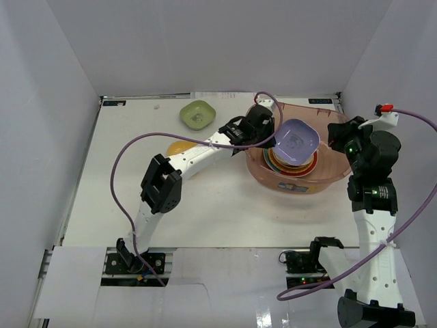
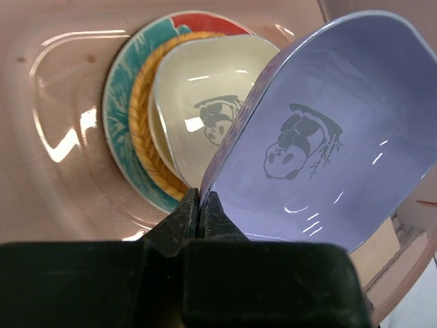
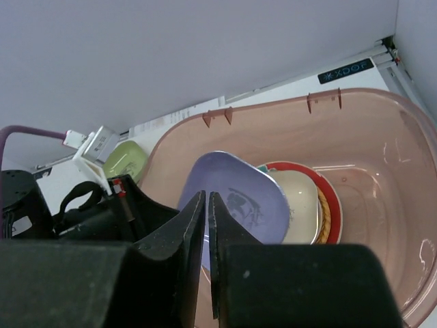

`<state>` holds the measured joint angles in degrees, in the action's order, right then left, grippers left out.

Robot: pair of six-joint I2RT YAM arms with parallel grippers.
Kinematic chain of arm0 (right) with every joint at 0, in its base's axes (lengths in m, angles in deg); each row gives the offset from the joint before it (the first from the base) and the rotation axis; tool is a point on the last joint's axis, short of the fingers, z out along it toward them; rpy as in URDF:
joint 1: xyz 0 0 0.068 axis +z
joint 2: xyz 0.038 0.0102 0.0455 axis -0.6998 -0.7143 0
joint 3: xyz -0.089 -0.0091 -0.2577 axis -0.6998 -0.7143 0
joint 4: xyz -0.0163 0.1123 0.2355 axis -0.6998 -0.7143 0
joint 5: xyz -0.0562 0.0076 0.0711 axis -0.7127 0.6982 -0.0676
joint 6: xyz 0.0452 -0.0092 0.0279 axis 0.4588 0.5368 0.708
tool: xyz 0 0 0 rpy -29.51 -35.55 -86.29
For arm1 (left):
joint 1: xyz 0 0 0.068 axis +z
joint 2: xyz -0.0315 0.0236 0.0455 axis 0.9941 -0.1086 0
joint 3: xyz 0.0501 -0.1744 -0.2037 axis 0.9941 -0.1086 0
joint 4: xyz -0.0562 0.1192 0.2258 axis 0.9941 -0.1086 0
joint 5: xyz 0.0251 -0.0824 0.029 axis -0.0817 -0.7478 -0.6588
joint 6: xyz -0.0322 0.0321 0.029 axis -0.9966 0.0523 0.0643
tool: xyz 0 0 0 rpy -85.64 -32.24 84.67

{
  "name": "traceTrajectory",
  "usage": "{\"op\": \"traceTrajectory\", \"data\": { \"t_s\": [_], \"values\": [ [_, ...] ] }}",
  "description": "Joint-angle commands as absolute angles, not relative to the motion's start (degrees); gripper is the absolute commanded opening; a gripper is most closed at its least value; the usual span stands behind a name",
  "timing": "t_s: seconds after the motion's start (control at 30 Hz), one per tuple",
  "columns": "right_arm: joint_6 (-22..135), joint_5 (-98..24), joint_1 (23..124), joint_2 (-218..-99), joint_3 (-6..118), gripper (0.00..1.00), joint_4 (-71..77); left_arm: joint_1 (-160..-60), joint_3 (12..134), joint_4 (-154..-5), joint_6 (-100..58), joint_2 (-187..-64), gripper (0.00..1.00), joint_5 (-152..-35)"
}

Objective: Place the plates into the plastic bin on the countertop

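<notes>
Your left end effector (image 2: 199,205) pinches the rim of the lavender plate (image 2: 321,137), which tilts above the stack (image 2: 194,96) inside the bin (image 1: 331,174) at the far right corner of the surface (image 1: 225,208). Your right end effector (image 3: 207,212) is nearly closed, empty. The green plate (image 1: 197,114) sits by the far edge.

The left arm (image 1: 194,156) reaches far forward and to the right from its base, elbow bent, with the left gripper (image 2: 199,201) pinched tight on the rim of the lavender plate (image 2: 321,137). The right arm (image 1: 372,205) reaches well forward from its base, wrist folded inward. The right gripper (image 3: 207,201) has its fingers drawn almost together, gripping nothing.
</notes>
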<state>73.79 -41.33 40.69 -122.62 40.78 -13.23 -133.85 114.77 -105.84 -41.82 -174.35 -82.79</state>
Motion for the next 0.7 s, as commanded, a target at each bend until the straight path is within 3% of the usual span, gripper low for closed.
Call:
{"op": "traceTrajectory", "data": {
  "t_s": [0.0, 0.67],
  "values": [
    [74.45, -39.43, 40.72, -121.7, 37.44, 0.12, -11.97, -135.27, 120.85, -106.29, -43.01, -174.68, 0.0, -82.12],
    [75.68, -33.81, 40.72, -119.42, 31.98, 0.15, -10.21, -136.41, 130.52, -107.79, -43.28, -186.11, 0.0, -74.47]
  ]
}}
